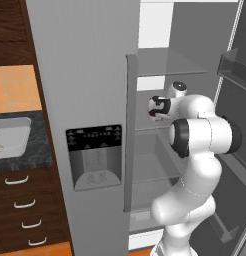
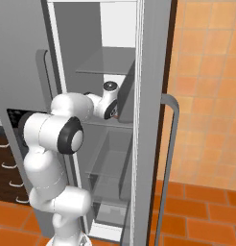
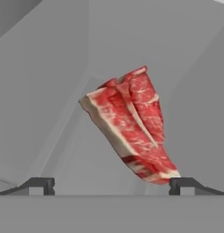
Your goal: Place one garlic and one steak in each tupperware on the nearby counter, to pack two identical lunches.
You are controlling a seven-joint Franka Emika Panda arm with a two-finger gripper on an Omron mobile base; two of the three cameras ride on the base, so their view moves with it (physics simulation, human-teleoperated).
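The two-finger tool (image 3: 112, 183) is held wide open, with nothing gripped. Its two small dark fingertips (image 3: 40, 184) are seen far apart at the bottom of the hand view. A flat slab of raw red steak with white fat streaks (image 3: 132, 125) is seen just ahead of the tool, between the two tips and a little toward the right one. The steak is tilted, and its lower end is near the right tip. It lies inside the open grey fridge (image 1: 95, 75), where the white arm (image 1: 200, 135) is reached in over a clear glass shelf (image 1: 167, 65). A pale grey-white rimmed container (image 1: 10, 140) is seen on the black speckled bench (image 1: 37, 150) at the far left.
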